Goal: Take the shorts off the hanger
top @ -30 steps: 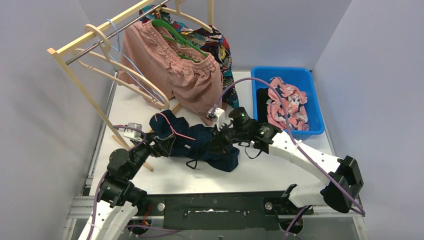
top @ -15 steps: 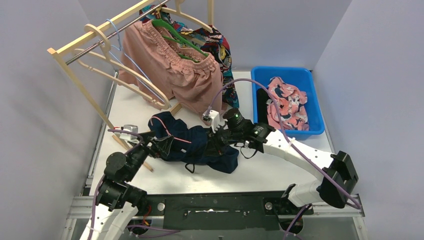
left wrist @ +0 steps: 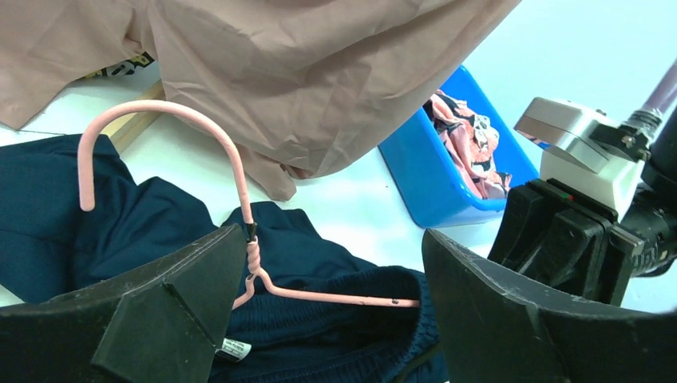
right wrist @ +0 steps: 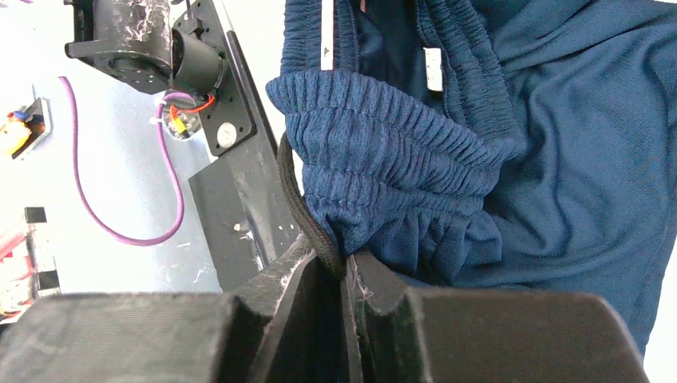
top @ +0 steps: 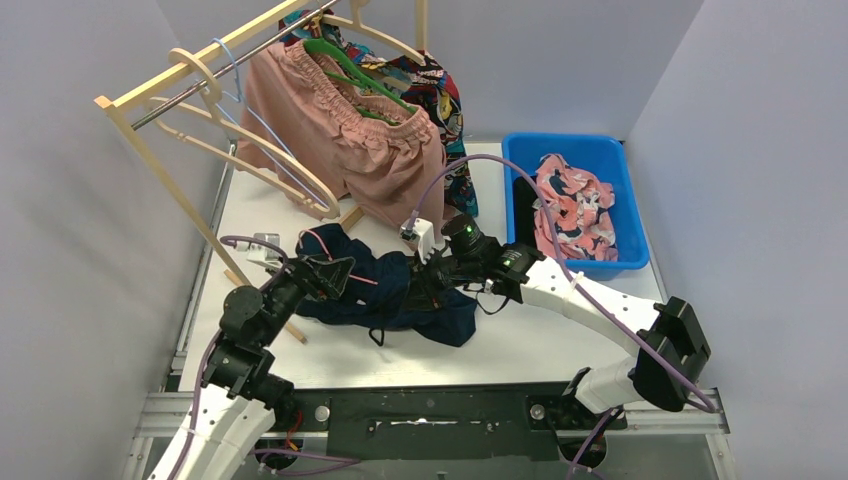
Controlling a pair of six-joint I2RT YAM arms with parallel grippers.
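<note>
Grey walls [top: 80, 220] enclose a white tabletop [top: 570, 335]; I note the navy shorts [top: 400, 290] lying there on a pink hanger [left wrist: 239, 175]; left end effector [left wrist: 331, 239] reaches high, spread wide, hanger wire between its fingers; right end effector [right wrist: 342, 263] stretches across, clamped on the shorts' waistband and black cord.

The right gripper [right wrist: 345, 275] has its black fingers [right wrist: 291, 295] pinched tight on a bunched fold of the navy shorts [right wrist: 559, 136], right at the ribbed elastic waistband [right wrist: 383, 152]. A black cord [right wrist: 299, 203] curves down the fold's edge into the pinch. A small white label [right wrist: 433, 68] shows inside the waist. Off to the left, a purple cable [right wrist: 120, 215] loops below a black motor housing [right wrist: 152, 40].
</note>
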